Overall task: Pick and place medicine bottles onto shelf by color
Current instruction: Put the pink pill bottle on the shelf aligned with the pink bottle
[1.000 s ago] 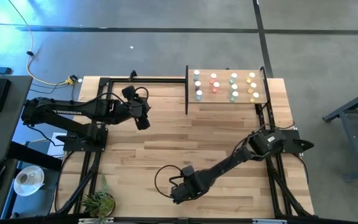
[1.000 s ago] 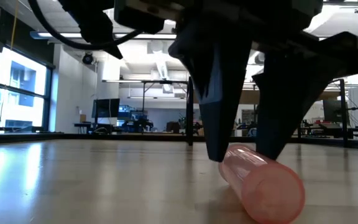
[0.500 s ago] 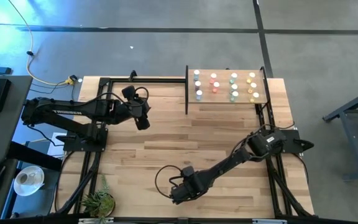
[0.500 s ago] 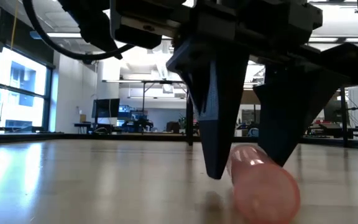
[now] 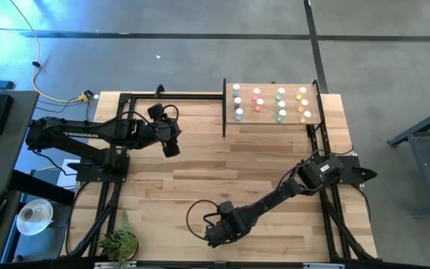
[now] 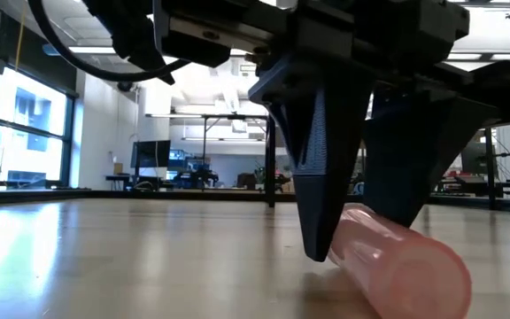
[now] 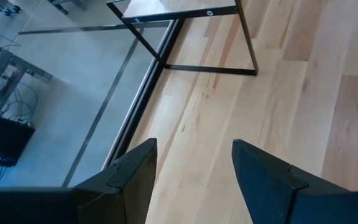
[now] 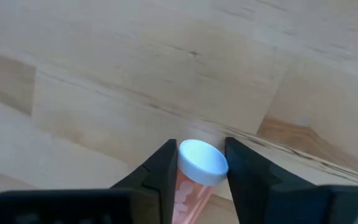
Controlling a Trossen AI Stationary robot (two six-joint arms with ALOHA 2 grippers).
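The right tool (image 8: 196,171) has closed its two dark, wedge-shaped fingers (image 6: 326,159) onto a pink medicine bottle (image 6: 397,261), a smooth translucent cylinder with a rounded white cap (image 8: 202,160). Half a second ago the fingers stood wider, with the bottle lying loose between them on the bench (image 5: 200,161); now its capped end is pinched and the body still lies on the pale, plank-grained wood. That makes one bottle in this tool. Well away from it, the light-wood shelf (image 5: 269,93) with black posts carries eleven white-capped bottles in four columns. The left tool (image 7: 191,171) hangs unmoved over bare bench near the shelf's frame, fingers spread and empty.
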